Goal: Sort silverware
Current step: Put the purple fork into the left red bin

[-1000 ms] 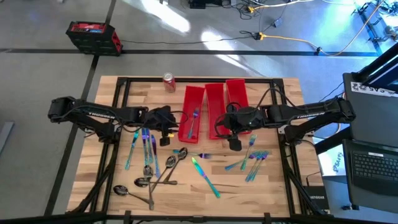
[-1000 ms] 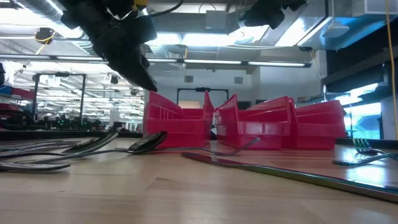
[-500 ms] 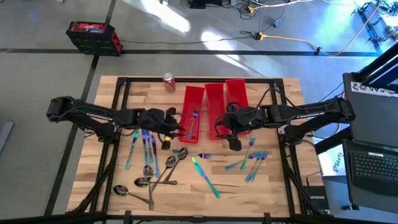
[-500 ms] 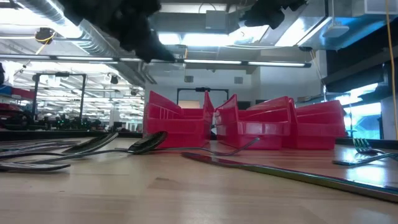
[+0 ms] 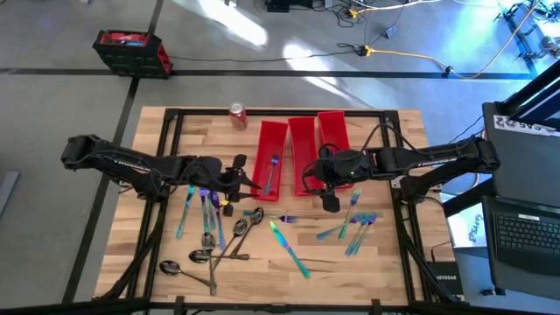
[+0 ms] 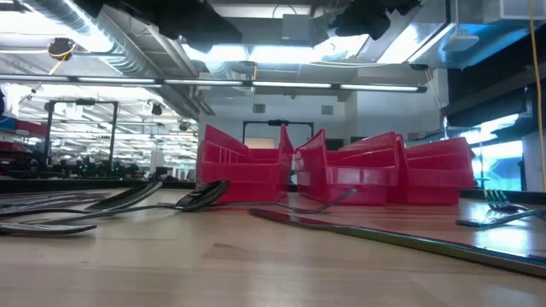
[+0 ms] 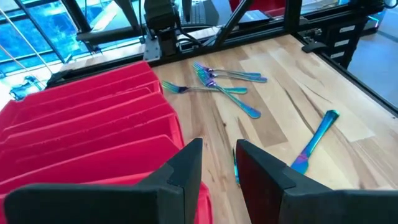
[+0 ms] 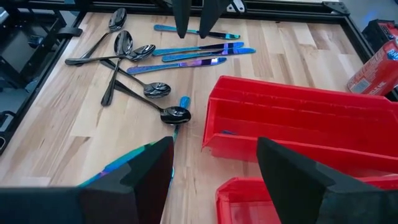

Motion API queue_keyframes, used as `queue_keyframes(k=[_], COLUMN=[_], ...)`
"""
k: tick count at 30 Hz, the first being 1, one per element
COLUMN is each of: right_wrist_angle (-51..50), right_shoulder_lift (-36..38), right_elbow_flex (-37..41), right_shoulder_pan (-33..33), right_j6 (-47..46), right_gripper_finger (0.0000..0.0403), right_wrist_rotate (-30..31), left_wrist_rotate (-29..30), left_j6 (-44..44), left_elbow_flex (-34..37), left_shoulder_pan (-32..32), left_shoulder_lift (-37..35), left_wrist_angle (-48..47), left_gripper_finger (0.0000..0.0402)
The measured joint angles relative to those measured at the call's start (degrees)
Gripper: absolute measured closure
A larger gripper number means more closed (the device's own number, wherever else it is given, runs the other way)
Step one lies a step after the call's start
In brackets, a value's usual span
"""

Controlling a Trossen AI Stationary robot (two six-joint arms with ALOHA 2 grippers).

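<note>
**Mostly unsorted: one piece binned, the rest on the counter**

Nearly all the silverware (image 5: 219, 223) lies loose on the counter (image 5: 385, 262), in rough groups that suggest where each arm will draw from. Teal-blue knives and dark spoons lie on the left arm's side, a cluster of iridescent forks (image 5: 357, 223) on the right arm's side, and a single knife (image 5: 289, 249) lies between them toward the front.

Hovering beside the left bin's front end, above the knives, is the left hand (image 5: 234, 182). Its fingers (image 7: 186, 165) stand only a narrow gap apart with nothing between them, and it looks free for another pick. Over the front ends of the middle and right bins, the right hand (image 5: 328, 199) is partly open and empty, waiting.

Three long red bins (image 5: 302, 140) sit side by side at the back of the counter. Only the left bin (image 5: 267, 157) shows anything inside, one blue piece (image 5: 274, 166) lying lengthwise. Both others appear empty as far as can be seen, so sorting is barely begun.
</note>
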State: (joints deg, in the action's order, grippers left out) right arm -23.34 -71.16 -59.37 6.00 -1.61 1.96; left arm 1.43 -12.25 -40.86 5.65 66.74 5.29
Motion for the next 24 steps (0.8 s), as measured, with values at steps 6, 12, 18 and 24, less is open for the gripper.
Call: queue_keyframes(k=[6, 12, 18, 24], right_wrist_angle=[-0.06, -0.06, -0.08, -0.10], right_shoulder_lift=[0.00, 0.00, 0.00, 0.00], right_elbow_flex=[0.00, 0.00, 0.00, 0.00], right_shoulder_pan=[0.00, 0.00, 0.00, 0.00], right_j6=[0.00, 0.00, 0.00, 0.00], right_gripper_finger=[0.0187, 0.0187, 0.0187, 0.0187], right_wrist_rotate=[0.00, 0.00, 0.00, 0.00], left_wrist_rotate=[-1.42, -1.83, -2.54, -2.52], left_j6=[0.27, 0.06, 0.20, -0.06], left_elbow_flex=[0.00, 0.00, -0.03, -0.04], left_shoulder_pan=[0.00, 0.00, 0.00, 0.00], left_shoulder_lift=[0.00, 0.00, -0.42, -0.42], left_wrist_angle=[-0.49, -0.41, -0.08, -0.29], left_gripper_finger=[0.0315, 0.0315, 0.0315, 0.0315])
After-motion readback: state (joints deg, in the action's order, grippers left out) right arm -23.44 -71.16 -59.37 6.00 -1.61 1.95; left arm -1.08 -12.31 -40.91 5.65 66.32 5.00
